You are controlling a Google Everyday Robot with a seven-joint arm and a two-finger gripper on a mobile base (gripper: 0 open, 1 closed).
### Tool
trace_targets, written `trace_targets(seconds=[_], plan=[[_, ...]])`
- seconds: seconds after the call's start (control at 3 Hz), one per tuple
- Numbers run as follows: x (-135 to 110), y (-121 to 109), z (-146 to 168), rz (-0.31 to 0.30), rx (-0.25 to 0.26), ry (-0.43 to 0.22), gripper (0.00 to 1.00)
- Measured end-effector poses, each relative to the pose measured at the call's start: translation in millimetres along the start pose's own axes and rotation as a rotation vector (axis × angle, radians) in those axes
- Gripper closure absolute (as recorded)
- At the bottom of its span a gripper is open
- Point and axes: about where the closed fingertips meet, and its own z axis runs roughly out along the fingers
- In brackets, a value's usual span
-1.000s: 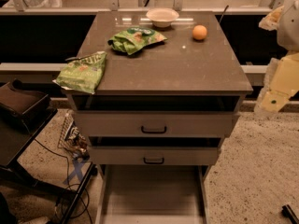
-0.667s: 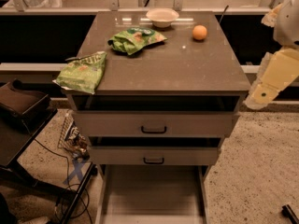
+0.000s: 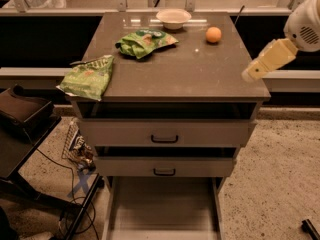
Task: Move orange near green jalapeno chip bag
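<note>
The orange [image 3: 213,34] sits on the back right part of the cabinet [image 3: 200,79] top, on bare surface and touching nothing. The white bowl [image 3: 173,18] stands to its left near the back edge, apart from it. Further left and a little nearer the front lies a dark green bag [image 3: 145,41], crumpled, well apart from the orange and just in front of the bowl. A pale green bag [image 3: 87,76] lies at the front left corner, with its lower end hanging over the edge, far from the orange. Which of the two is the jalapeno bag cannot be read from here. The gripper [image 3: 251,72] is at the right side of the cabinet, at the end of a cream arm that slants down from the upper right; it hangs over the top's right edge towards the front, well short of the orange and holding nothing, and whether it is spread or pressed together cannot be made out. Below the top are two drawers with dark handles, the upper drawer [image 3: 165,133] and the middle drawer [image 3: 164,166], each with a dark gap above it, and a bottom drawer [image 3: 162,204] pulled out towards the camera. On the left stands a dark stand [image 3: 20,124], with tangled cables [image 3: 75,146] and a blue cross [image 3: 82,182] marked on the speckled floor beside it
</note>
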Motion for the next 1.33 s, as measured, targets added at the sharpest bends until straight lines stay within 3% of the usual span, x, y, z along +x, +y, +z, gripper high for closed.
trace_targets(seconds=[0.33,0.67,1.33], plan=[[-9,-39,35,0.09,0.068,-0.115,0.0],[-23,-56,37,0.093,0.127,-0.174,0.0],[-27,-58,52,0.12,0.105,-0.204,0.0]])
